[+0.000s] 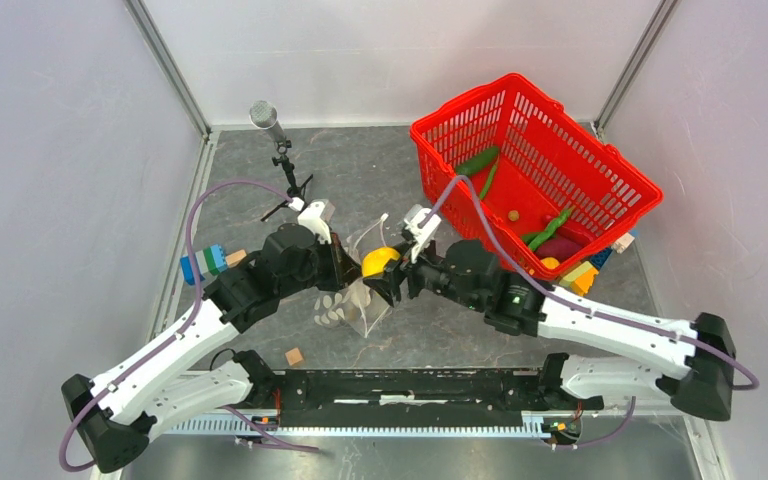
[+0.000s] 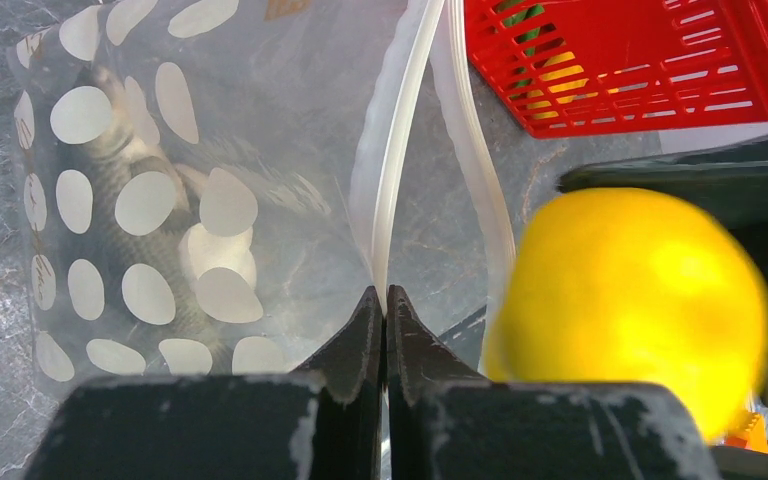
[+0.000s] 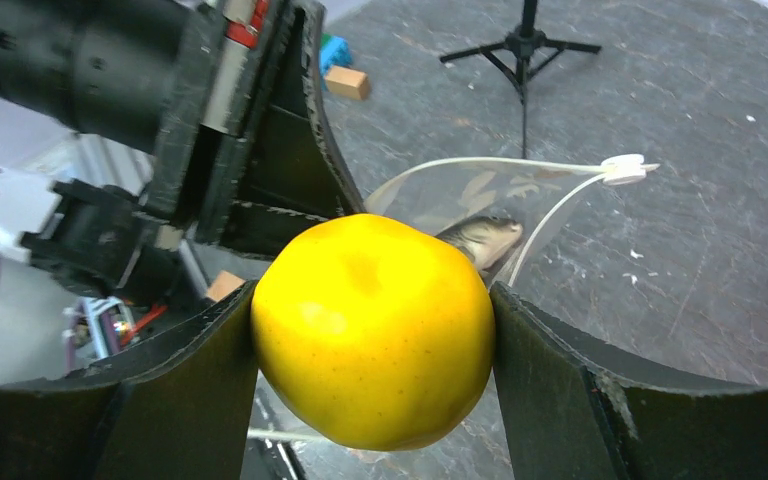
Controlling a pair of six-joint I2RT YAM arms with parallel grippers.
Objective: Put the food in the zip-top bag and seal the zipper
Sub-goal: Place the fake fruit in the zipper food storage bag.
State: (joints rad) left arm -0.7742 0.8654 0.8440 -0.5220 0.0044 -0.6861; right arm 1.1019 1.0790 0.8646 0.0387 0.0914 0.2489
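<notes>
**A:** Grey marbled counter (image 1: 380, 170), pale walls round it, the red mesh basket (image 1: 520, 85) at the far right. Where do we stand?

**B:** We have the zip-top bag (image 1: 355, 305) between the 2 arms. The left jaws are pinched tight on 1 lip of the zipper (image 2: 390, 190), which keeps that lip apart from the other.

**A:** And the right jaws?

**B:** They are clamped on the yellow piece (image 3: 375, 330), 1 on each side. It hangs just beside the mouth, on the right arm's side.

**A:** Which way must we go?

**B:** In the right wrist view the opening lies ahead of the piece and below it. The zipper's long axis runs away from us toward its slider (image 3: 625, 168). We judge the piece must go forward and down between the 2 strips. It looks wide against the gap, so it may catch a lip.

**A:** Contents?

**B:** The grey fish (image 2: 150, 230) lies inside the bag. In the basket we see green pods (image 1: 477, 160) and the magenta aubergine (image 1: 560, 247). We judge most of the food is not yet bagged, and sealing comes much later.
</notes>
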